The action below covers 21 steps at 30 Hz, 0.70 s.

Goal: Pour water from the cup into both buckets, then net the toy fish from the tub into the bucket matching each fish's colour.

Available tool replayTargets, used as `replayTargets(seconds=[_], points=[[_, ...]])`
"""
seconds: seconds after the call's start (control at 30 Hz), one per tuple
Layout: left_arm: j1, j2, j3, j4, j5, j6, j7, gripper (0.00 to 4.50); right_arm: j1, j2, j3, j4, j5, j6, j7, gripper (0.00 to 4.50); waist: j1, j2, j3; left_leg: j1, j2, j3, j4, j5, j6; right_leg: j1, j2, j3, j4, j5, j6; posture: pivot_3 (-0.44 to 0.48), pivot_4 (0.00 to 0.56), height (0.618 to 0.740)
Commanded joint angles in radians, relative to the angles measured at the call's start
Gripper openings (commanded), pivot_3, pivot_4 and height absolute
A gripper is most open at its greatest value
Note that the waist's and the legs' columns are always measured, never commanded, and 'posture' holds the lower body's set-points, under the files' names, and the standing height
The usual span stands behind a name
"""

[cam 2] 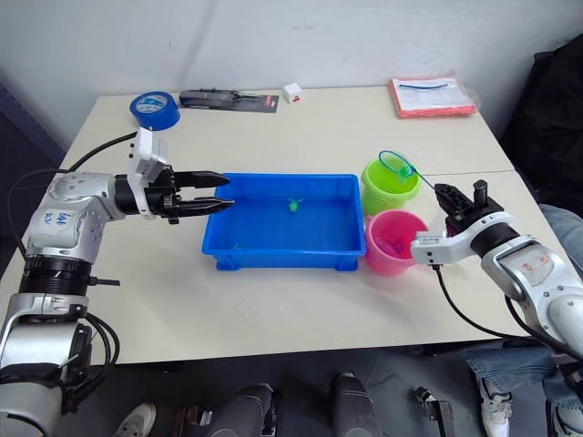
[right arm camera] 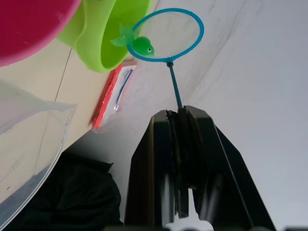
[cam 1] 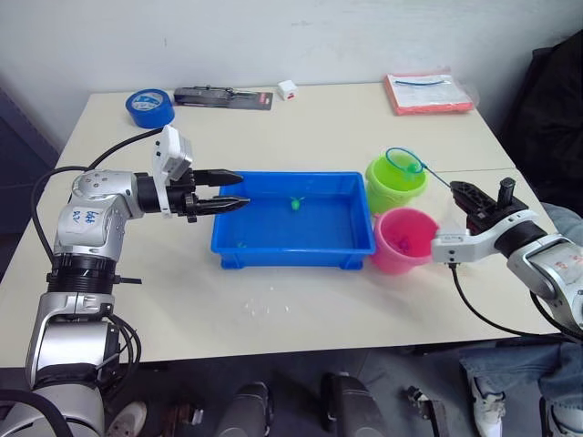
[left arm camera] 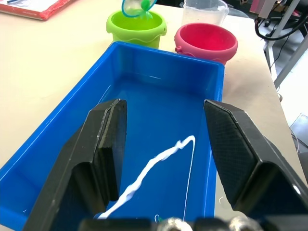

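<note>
Net over green bucket, green fish in hoop

Net (right arm camera: 167, 34) is gripped by its thin handle in the right hand (right arm camera: 182, 120), fingers closed tight on the stick. Hoop sticks out fwd and up from that hand, w/ a green fish (right arm camera: 139, 45) sitting at the hoop's rim. In the head views the hoop hangs over the mouth of the green bucket (cam 1: 394, 183), at its far side; can't tell if it touches the rim.

Pink bucket (cam 1: 403, 240) stands just beside the green one, on the near side, close to the right hand. Both buckets sit at the right end of the blue tub (cam 1: 293, 221), pink one about touching the tub's corner. Clear cup (left arm camera: 204, 11) shows behind the pink bucket in the left wrist view, i.e. on the side away from the tub.

Left hand (cam 1: 235, 191) is open, fingers spread, holding nothing. It hovers at the tub's left end, tips pointing across the tub toward the buckets, well apart from the net.

Inside the tub: one green fish (cam 1: 296, 204) near the far wall, about mid-length. A small green speck near the front wall, too small to tell what it is.

Far side of the counter (cam 1: 310, 127): blue tape roll (cam 1: 148, 106), a dark flat package (cam 1: 223, 96), a small white block (cam 1: 288, 89), and a red-edged folder (cam 1: 430, 93) at the far right.
</note>
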State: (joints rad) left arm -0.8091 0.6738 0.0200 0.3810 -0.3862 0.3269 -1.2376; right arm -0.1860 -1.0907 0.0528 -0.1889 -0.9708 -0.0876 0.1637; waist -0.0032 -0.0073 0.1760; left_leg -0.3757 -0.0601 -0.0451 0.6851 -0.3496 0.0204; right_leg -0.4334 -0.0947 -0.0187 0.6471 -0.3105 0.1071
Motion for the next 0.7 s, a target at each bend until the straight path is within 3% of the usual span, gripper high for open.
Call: replayTargets(seconds=[0.03,0.7], points=[[0.000,0.004,0.016,-0.024,-0.003,-0.006,-0.002,2.79,-0.016,0.008,-0.039,-0.012,-0.046,0.013,-0.041,0.80,0.000,0.000,0.000,0.000,0.000,0.000,0.000,0.000,0.000,0.000,0.000,0.000,0.000,0.000,0.000,0.000,0.150,0.737],[0.001,0.003,0.017,-0.023,-0.001,-0.008,0.006,2.79,-0.063,-0.011,0.006,0.051,-0.206,-0.036,-0.116,0.80,-0.001,0.000,0.000,0.000,0.000,0.001,0.000,0.000,0.000,0.000,0.001,0.000,0.001,0.000,0.000,0.000,0.150,0.737]])
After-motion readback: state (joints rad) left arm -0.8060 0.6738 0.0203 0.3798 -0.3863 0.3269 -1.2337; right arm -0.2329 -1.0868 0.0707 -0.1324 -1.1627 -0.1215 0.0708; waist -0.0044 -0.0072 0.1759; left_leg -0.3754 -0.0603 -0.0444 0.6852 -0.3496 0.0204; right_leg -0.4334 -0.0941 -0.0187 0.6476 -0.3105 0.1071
